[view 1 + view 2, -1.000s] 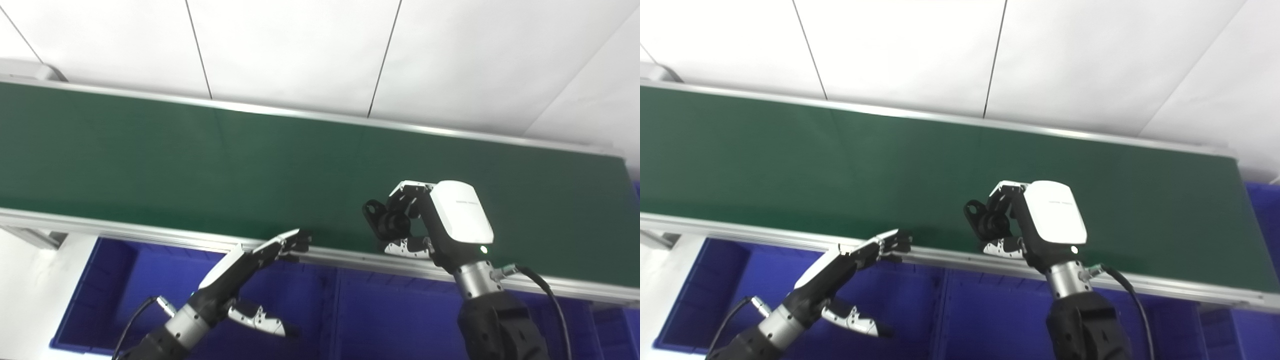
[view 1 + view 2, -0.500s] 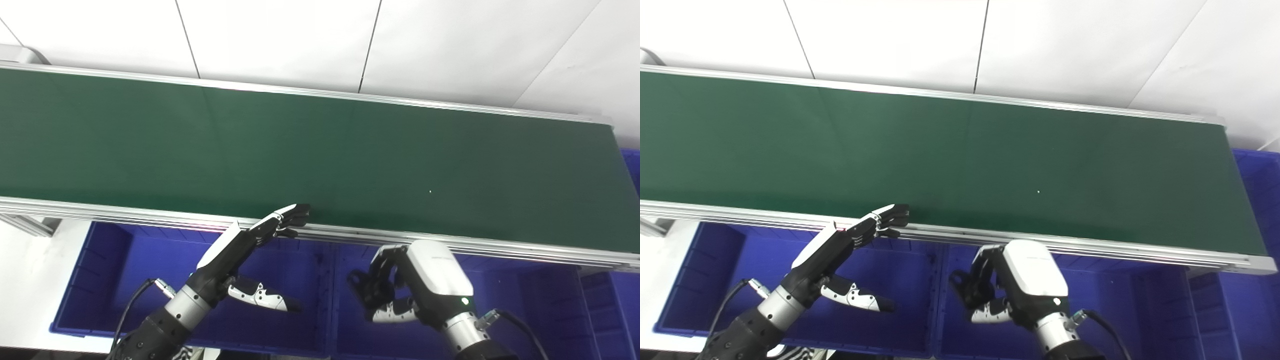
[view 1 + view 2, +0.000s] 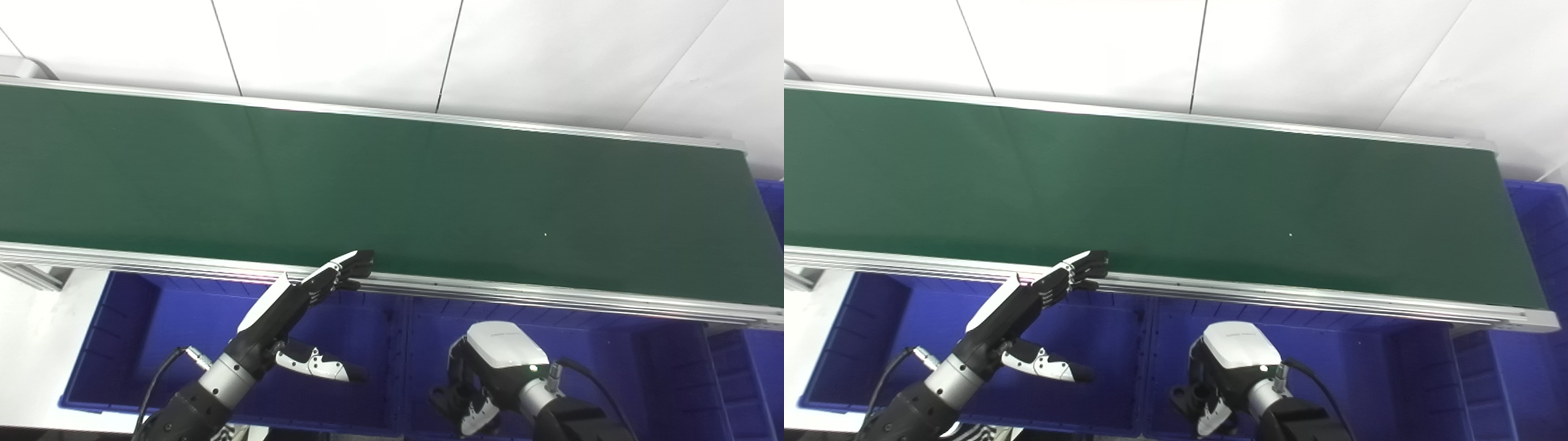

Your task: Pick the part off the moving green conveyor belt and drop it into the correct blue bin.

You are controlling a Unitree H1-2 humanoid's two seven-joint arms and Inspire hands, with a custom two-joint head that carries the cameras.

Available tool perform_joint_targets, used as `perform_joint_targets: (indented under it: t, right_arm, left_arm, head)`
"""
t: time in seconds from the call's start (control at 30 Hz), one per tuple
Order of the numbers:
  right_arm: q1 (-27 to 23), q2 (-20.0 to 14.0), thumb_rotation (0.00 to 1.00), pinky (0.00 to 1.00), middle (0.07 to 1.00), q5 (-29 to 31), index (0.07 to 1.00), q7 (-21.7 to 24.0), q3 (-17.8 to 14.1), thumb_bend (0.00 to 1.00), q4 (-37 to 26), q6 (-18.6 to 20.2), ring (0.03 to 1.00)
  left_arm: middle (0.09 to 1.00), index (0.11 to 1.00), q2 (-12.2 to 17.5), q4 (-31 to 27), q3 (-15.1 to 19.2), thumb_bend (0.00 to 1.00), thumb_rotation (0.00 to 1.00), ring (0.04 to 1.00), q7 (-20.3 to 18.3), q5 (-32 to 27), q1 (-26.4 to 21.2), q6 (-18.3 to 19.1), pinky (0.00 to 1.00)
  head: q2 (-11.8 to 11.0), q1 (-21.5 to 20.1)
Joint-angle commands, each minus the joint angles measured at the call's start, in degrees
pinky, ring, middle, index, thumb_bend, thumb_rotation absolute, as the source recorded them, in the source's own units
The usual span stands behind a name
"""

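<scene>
The green conveyor belt runs across the view with no part on it. My right hand is down inside the middle blue bin, below the belt's front rail. Its fingers curl down, shut on a small black part with a ring end, held low in the bin. My left hand is open and empty. It hangs over the left blue bin with fingers stretched up to the front rail and the thumb out to the right.
The silver front rail lies between the belt and the bins. A wall divides the left and middle bins. Another blue bin stands at the belt's right end. White floor tiles lie beyond the belt.
My right hand has carried the black part from over the belt, across the front rail and down into the middle bin. The left hand has stayed in place. The camera tilted down.
</scene>
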Motion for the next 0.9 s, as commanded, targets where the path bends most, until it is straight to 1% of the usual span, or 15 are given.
perform_joint_targets:
  t: [0.0, 0.1, 0.17, 0.2, 0.27, 0.4, 0.43, 0.5, 0.57, 0.6, 0.63, 0.7, 0.73, 0.8, 0.87]
  right_arm:
    - [-0.30, 1.12, 0.25, 0.49, 0.637, -2.94, 0.725, 1.19, -0.21, 0.56, -0.98, 0.02, 0.595]
    - [0.24, 1.97, 0.32, 0.50, 0.653, -5.72, 0.755, 1.01, -0.48, 0.59, -0.89, -0.65, 0.609]
    - [0.82, 2.34, 0.33, 0.51, 0.669, -6.64, 0.763, -0.32, -0.65, 0.60, -0.82, -1.10, 0.625]
    - [1.08, 2.51, 0.33, 0.47, 0.652, -7.08, 0.765, -0.89, -0.71, 0.61, -0.85, -1.31, 0.588]
    - [1.84, 3.17, 0.33, 0.45, 0.674, -7.46, 0.785, -2.33, -1.17, 0.61, -1.19, -1.27, 0.585]
    - [3.72, 4.74, 0.31, 0.36, 0.628, -6.27, 0.799, -8.54, -2.44, 0.61, -1.67, -1.27, 0.491]
    - [4.40, 5.25, 0.28, 0.24, 0.448, -5.95, 0.802, -10.30, -2.81, 0.61, -2.18, -1.23, 0.330]
    - [5.98, 6.20, 0.27, 0.17, 0.347, -4.83, 0.799, -14.44, -3.58, 0.61, -3.61, -1.42, 0.242]
    - [7.63, 7.20, 0.29, 0.25, 0.421, -2.06, 0.793, -17.97, -4.51, 0.61, -5.22, -1.73, 0.324]
    - [8.43, 7.71, 0.29, 0.34, 0.520, -0.30, 0.790, -19.48, -5.01, 0.61, -6.03, -1.81, 0.427]
    - [9.92, 8.91, 0.29, 0.40, 0.582, 3.24, 0.798, -20.69, -5.94, 0.62, -7.81, -1.35, 0.501]
    - [12.35, 10.68, 0.29, 0.45, 0.626, 9.42, 0.808, -22.40, -7.36, 0.62, -10.44, -0.82, 0.559]
    - [13.28, 11.32, 0.29, 0.55, 0.694, 12.01, 0.811, -23.06, -7.95, 0.64, -11.33, -0.81, 0.642]
    - [16.24, 11.94, 0.27, 0.66, 0.780, 20.49, 0.819, -26.81, -9.15, 0.65, -12.95, -3.08, 0.742]
    - [18.77, 12.37, 0.26, 0.70, 0.810, 28.09, 0.829, -30.36, -10.07, 0.65, -13.57, -5.33, 0.775]
  left_arm:
    - [0.905, 0.903, 0.11, -1.77, 0.23, 0.73, 0.19, 0.875, 0.22, -0.92, -0.41, -0.69, 0.82]
    - [0.905, 0.903, 0.07, -1.76, 0.23, 0.73, 0.18, 0.875, 0.19, -1.18, -0.44, -0.68, 0.82]
    - [0.905, 0.902, 0.02, -1.77, 0.24, 0.73, 0.17, 0.875, 0.22, -1.23, -0.42, -0.66, 0.82]
    - [0.904, 0.902, 0.03, -1.77, 0.25, 0.73, 0.17, 0.875, 0.27, -1.07, -0.41, -0.70, 0.82]
    - [0.906, 0.904, 0.13, -1.76, 0.26, 0.73, 0.18, 0.876, 0.27, -0.83, -0.42, -0.85, 0.82]
    - [0.909, 0.906, 0.36, -1.95, 0.30, 0.73, 0.19, 0.883, 0.09, -1.07, -0.31, -0.49, 0.83]
    - [0.908, 0.905, 0.35, -1.99, 0.34, 0.73, 0.19, 0.881, 0.08, -1.23, -0.23, -0.42, 0.83]
    - [0.906, 0.904, 0.42, -2.08, 0.37, 0.74, 0.20, 0.878, 0.11, -1.07, -0.08, -0.67, 0.83]
    - [0.906, 0.904, 0.48, -2.21, 0.37, 0.74, 0.19, 0.877, 0.11, -0.93, 0.05, -0.87, 0.82]
    - [0.907, 0.905, 0.50, -2.27, 0.36, 0.73, 0.19, 0.876, 0.11, -0.92, 0.11, -0.93, 0.82]
    - [0.908, 0.905, 0.49, -2.30, 0.35, 0.73, 0.19, 0.875, 0.13, -0.88, 0.19, -0.98, 0.81]
    - [0.909, 0.906, 0.49, -2.34, 0.33, 0.73, 0.19, 0.873, 0.18, -0.74, 0.32, -1.13, 0.81]
    - [0.909, 0.906, 0.48, -2.33, 0.33, 0.73, 0.19, 0.874, 0.21, -0.67, 0.36, -1.21, 0.81]
    - [0.908, 0.906, 0.52, -2.75, 0.35, 0.73, 0.19, 0.873, 0.33, 0.15, 0.45, -0.60, 0.81]
    - [0.910, 0.908, 0.62, -3.22, 0.34, 0.73, 0.19, 0.874, 0.18, 0.27, 0.43, 0.26, 0.81]
  head:
    - [-0.04, -0.02]
    - [-0.06, 0.09]
    - [-0.11, 0.16]
    - [-0.14, 0.19]
    - [-0.21, 0.38]
    - [-0.21, 0.55]
    - [-0.22, 0.68]
    - [-0.17, 1.06]
    - [-0.17, 1.30]
    - [-0.16, 1.32]
    - [-0.17, 1.51]
    - [-0.23, 1.74]
    - [-0.23, 1.74]
    - [-0.26, 2.29]
    - [0.04, 3.03]
